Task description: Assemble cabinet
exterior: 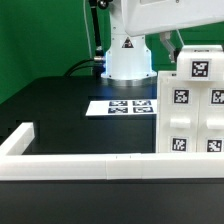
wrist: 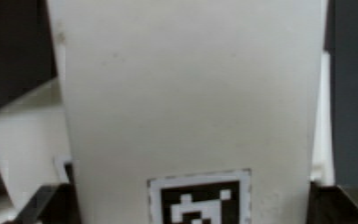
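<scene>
The white cabinet [exterior: 195, 110] stands upright on the black table at the exterior view's right, its front showing several black-and-white tags. My gripper [exterior: 171, 47] is at its top. In the wrist view a tall white panel of the cabinet [wrist: 185, 90] fills the picture, with one tag [wrist: 202, 200] on it. My gripper [wrist: 194, 206] has a dark finger [wrist: 44, 204] on each side of this panel, pressed against its edges. Another white part of the cabinet shows at the left edge of the wrist view.
The marker board [exterior: 122, 105] lies flat on the table in front of the arm's white base [exterior: 128, 60]. A long low white L-shaped rail [exterior: 80, 165] runs along the near side and turns up at the exterior view's left.
</scene>
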`<state>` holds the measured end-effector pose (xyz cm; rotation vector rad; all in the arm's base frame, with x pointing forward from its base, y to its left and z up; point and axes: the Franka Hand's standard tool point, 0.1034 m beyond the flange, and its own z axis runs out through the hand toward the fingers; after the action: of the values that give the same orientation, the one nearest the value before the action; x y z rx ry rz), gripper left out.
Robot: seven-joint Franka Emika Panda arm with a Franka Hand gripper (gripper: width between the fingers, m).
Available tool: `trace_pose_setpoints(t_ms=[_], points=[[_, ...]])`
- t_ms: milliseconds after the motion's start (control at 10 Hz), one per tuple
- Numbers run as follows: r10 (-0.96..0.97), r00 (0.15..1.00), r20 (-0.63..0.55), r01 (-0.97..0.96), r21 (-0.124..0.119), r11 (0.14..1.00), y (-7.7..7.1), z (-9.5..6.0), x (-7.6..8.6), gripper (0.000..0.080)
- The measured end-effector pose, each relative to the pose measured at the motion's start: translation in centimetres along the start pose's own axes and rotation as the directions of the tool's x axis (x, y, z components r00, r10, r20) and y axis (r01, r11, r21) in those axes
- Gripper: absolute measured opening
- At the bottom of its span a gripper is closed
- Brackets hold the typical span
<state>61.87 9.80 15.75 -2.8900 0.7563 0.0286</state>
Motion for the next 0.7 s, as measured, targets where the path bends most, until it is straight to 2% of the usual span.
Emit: trace_pose_setpoints(t_ms=[100, 300, 400, 700], points=[[0.101, 0.995, -0.019, -0.101, 0.013, 0.995, 0.08, 0.09, 0.05, 0.0553], [0.412, 0.909, -0.063, -0.403, 0.116, 0.908, -0.22, 0.17, 0.60, 0.0553], [0.437, 0.898, -0.056, -0.429, 0.116, 0.896, -0.20, 0.15, 0.46, 0.0553], [0.625, 0.781, -0.020, -0.617, 0.135, 0.775, -0.17, 0.19, 0.56, 0.0553]])
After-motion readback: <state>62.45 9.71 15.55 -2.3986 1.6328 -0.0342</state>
